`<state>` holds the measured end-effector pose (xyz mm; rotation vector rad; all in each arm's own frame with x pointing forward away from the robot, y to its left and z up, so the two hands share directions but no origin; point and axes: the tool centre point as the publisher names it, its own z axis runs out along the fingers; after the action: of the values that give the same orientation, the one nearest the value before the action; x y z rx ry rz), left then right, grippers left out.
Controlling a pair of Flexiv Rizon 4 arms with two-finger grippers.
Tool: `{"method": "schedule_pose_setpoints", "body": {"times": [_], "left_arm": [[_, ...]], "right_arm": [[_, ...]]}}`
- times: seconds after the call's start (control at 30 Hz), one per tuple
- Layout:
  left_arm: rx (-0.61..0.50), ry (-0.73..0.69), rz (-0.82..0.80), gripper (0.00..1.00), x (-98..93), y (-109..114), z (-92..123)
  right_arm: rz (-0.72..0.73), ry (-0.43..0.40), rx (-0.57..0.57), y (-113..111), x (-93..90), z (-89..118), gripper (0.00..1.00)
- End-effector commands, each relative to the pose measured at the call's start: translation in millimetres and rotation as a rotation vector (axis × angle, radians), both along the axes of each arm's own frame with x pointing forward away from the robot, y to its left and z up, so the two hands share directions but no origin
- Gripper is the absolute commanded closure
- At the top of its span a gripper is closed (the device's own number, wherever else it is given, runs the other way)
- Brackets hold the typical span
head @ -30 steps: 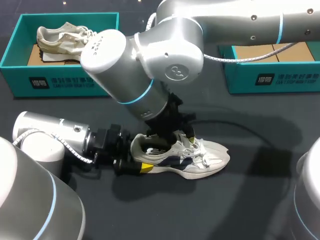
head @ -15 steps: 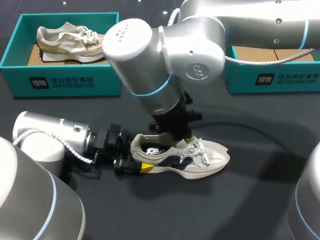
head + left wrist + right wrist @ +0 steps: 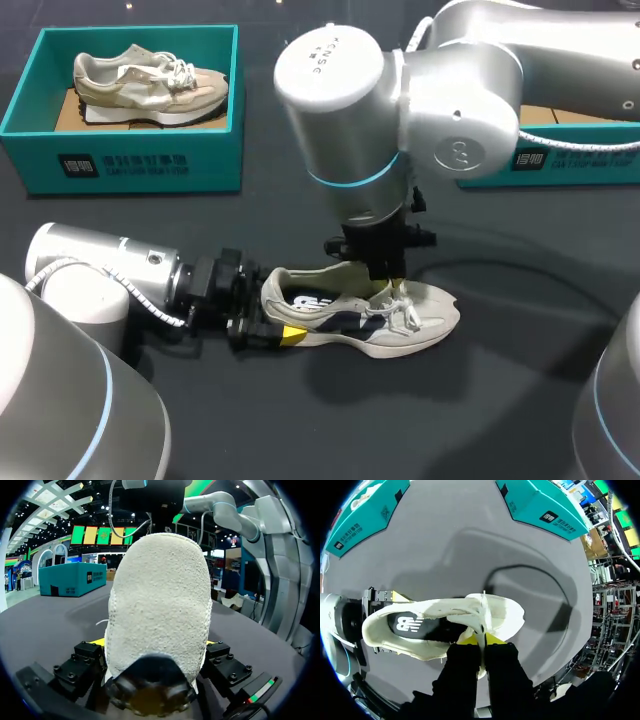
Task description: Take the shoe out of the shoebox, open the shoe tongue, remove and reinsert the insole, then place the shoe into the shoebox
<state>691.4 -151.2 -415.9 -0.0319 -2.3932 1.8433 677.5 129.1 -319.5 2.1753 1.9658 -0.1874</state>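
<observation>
While the shoe lies on its sole on the tabletop, its heel is clamped between the fingers of the left gripper, apparently so that it is steadied, and the tongue is pinched from above by the right gripper, seemingly to be drawn open.
</observation>
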Motion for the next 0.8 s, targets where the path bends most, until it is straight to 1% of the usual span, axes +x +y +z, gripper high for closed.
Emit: {"method": "schedule_pose_setpoints", "body": {"times": [0.03,0.1,0.17,0.2,0.6,0.8], "left_arm": [[0.001,-0.001,0.003,1.0,0.2,0.5,-1.2],[0.001,-0.001,0.003,1.0,0.2,0.5,-1.2],[0.001,-0.001,0.003,1.0,0.2,0.5,-1.2],[0.001,-0.001,0.003,1.0,0.2,0.5,-1.2],[0.001,-0.001,0.003,1.0,0.2,0.5,-1.2],[0.001,-0.001,0.003,1.0,0.2,0.5,-1.2]], "right_arm": [[0.028,-0.015,0.087,-22.2,-2.7,1.3,1.0],[0.049,-0.007,0.13,-31.1,-3.4,-0.2,1.0],[0.082,0.025,0.201,-39.6,-3.3,-3.9,1.0],[0.069,0.034,0.208,-42.7,-3.9,-5.2,1.0],[0.069,0.034,0.208,-42.7,-3.9,-5.2,1.0],[0.064,0.049,0.23,-51.5,-8.0,-6.6,1.0]]}}
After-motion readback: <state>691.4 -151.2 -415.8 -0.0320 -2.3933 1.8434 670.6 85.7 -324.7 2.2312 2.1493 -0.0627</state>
